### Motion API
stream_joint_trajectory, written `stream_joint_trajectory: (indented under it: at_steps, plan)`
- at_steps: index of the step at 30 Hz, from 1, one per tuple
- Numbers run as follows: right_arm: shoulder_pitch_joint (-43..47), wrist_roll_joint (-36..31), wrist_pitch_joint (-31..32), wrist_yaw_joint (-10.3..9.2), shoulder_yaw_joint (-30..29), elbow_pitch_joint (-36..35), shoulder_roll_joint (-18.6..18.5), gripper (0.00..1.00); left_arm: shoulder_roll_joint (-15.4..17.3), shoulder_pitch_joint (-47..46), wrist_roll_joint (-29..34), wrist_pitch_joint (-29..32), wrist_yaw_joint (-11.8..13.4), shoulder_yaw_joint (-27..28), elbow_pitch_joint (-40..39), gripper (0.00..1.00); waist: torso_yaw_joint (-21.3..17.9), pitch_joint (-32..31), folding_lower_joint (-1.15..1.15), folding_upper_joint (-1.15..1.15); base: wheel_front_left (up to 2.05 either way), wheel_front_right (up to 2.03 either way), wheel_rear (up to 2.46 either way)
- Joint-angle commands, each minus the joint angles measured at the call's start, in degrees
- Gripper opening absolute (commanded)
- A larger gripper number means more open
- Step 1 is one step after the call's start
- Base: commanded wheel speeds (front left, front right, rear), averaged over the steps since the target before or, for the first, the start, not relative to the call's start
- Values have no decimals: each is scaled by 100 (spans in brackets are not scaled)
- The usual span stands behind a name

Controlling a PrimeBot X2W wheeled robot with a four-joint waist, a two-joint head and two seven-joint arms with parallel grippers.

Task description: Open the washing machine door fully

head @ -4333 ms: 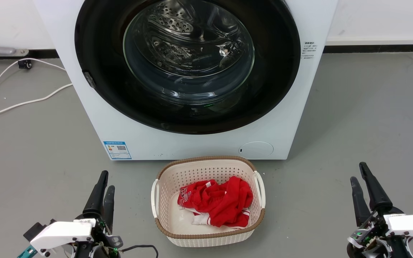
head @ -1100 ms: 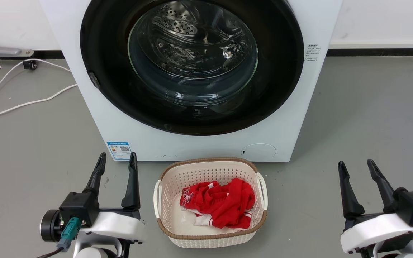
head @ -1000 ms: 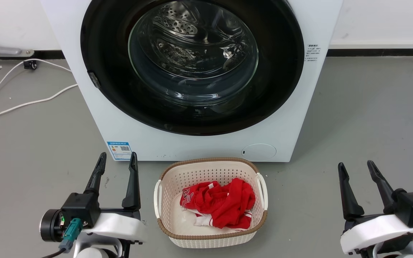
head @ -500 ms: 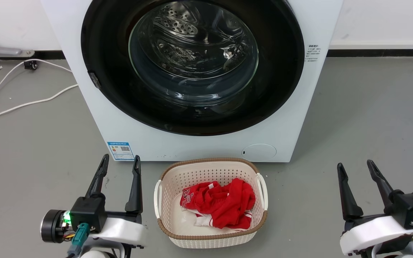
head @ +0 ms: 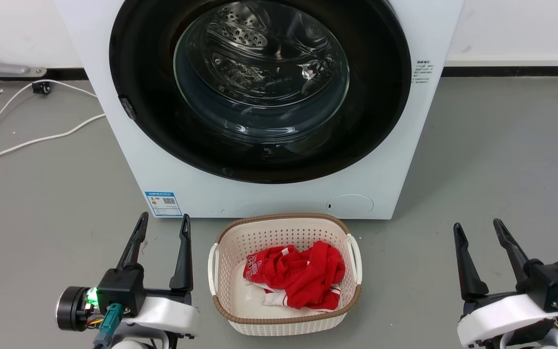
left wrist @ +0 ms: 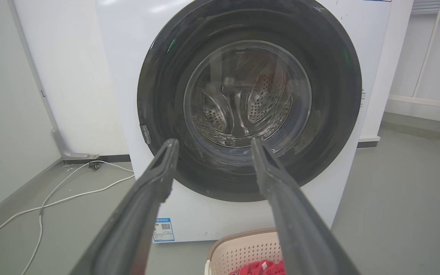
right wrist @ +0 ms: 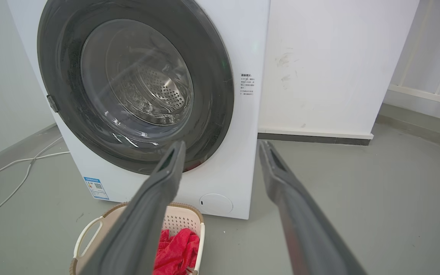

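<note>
The white washing machine (head: pixel 395 160) (left wrist: pixel 120 57) (right wrist: pixel 248 46) stands ahead on the grey floor. Its round glossy black washing machine door (head: pixel 385 87) (left wrist: pixel 338 95) (right wrist: pixel 212 76) lies flat against the front, with a clear glass bowl (head: pixel 259 72) showing the steel drum behind. A small latch tab (head: pixel 125 107) sits at the door's left edge. My left gripper (head: pixel 162 222) (left wrist: pixel 212 147) is open, low at the lower left, well short of the machine. Open too is my right gripper (head: pixel 476 228) (right wrist: pixel 222 149), low at the lower right, holding nothing.
A cream perforated laundry basket (head: pixel 225 242) (right wrist: pixel 86 233) holding red clothing (head: pixel 298 274) sits on the floor right in front of the machine, between my grippers. White cables (head: pixel 17 140) trail over the floor at the left. A white wall with a dark skirting (head: pixel 506 70) runs behind.
Both grippers turned at the wrist and stayed wide open since the earliest frame. Over the last second the left gripper shifted slightly right and both sank a little. The door is unchanged.
</note>
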Motion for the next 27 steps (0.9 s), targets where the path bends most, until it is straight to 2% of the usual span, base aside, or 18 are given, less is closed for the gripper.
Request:
stream_joint_trajectory:
  at_steps: [1,11,12,13,14,19,21,22,23,27]
  plan:
    - [-20,10,-18,-2,12,19,24,100,-27,48,-3,-29,-14,24,16,100,0,2,0,0,0,0,0]
    - [-48,94,-26,-2,4,72,24,100,-55,29,68,-29,-58,64,54,100,5,17,0,0,0,0,0]
    - [-51,102,-23,-2,4,75,24,62,-58,29,77,-29,-64,65,55,100,6,18,0,0,0,0,0]
    - [-54,127,-25,-2,5,79,24,36,-62,27,82,-29,-70,66,55,100,7,17,0,0,0,0,0]
    - [-56,152,-22,-2,18,89,24,0,-65,26,85,-29,-73,70,55,100,8,18,0,0,0,0,0]
    - [-61,459,17,-2,61,143,23,0,-75,24,110,-29,-81,84,47,100,10,19,0,0,0,0,0]
    - [-65,1238,-3,-2,99,227,23,0,-80,19,104,-29,-81,89,43,100,15,22,0,0,0,0,0]
    - [-65,1238,-3,-2,99,227,23,0,-80,19,104,-29,-81,89,43,100,15,22,0,0,0,0,0]
    - [-91,1592,-23,-2,121,261,23,0,-83,19,106,-29,-83,92,36,100,14,25,0,0,0,0,0]
    - [-229,3464,-152,-2,238,438,22,0,-92,23,118,-29,-89,99,16,100,12,44,0,0,0,0,0]
